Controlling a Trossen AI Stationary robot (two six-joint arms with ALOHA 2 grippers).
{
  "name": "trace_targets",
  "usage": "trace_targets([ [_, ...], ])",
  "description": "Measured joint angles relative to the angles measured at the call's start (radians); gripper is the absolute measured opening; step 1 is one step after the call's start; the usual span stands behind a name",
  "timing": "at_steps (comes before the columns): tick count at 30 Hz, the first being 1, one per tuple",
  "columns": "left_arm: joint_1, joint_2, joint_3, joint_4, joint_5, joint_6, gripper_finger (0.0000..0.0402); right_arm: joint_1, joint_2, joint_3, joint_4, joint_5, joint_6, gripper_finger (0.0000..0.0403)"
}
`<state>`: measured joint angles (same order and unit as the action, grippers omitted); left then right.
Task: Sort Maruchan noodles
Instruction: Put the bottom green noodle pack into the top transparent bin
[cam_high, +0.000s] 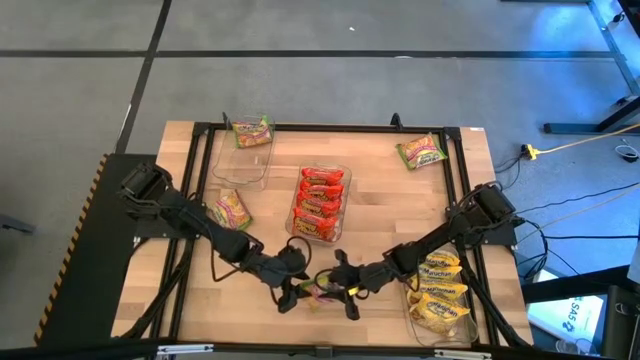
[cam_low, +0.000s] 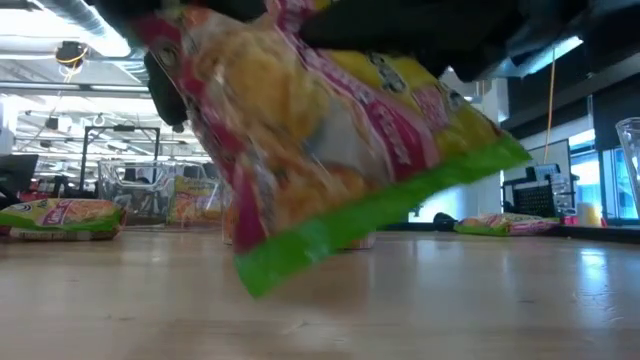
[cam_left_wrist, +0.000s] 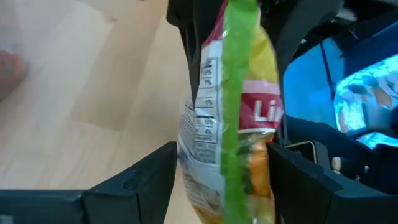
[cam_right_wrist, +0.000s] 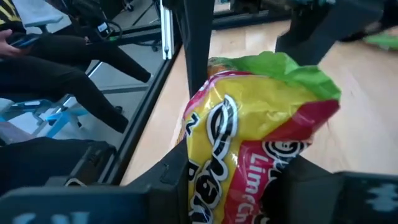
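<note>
We see a green packet (cam_high: 318, 291) held off the bench (cam_high: 380, 215) near its front edge, between both grippers. The right gripper (cam_high: 345, 288) has its jaws clenched on the packet. The left gripper (cam_high: 292, 290) has its jaws spread on either side of the packet's other end, not pressing it. Red packets (cam_high: 320, 203) fill the middle tray (cam_high: 299, 197), yellow ones (cam_high: 438, 293) the right tray, and other green packets (cam_high: 231, 209) lie about the bench

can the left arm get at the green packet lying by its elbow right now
Probably not yet: the left tool and right tool both have a green-edged packet between them, though the lying packet itself sits uncovered.
</note>
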<state>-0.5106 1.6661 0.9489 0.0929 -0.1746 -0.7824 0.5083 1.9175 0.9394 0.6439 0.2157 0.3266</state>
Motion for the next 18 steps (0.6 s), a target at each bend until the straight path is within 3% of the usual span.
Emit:
trace_targets([
  [9, 0.0, 0.005, 0.0, -0.004, 0.028, 0.007, 0.023, -0.012, 0.0, 0.079, -0.12, 0.002, -0.025, 0.0115],
  [14, 0.0, 0.005, 0.0, 0.0, 0.051, 0.008, 0.0191, -0.018, 0.0, 0.099, -0.134, -0.015, -0.023, 0.0118],
  [18, -0.001, 0.005, 0.001, 0.0, 0.076, 0.008, 0.0152, -0.026, 0.0, 0.118, -0.148, -0.044, -0.026, 0.0155],
])
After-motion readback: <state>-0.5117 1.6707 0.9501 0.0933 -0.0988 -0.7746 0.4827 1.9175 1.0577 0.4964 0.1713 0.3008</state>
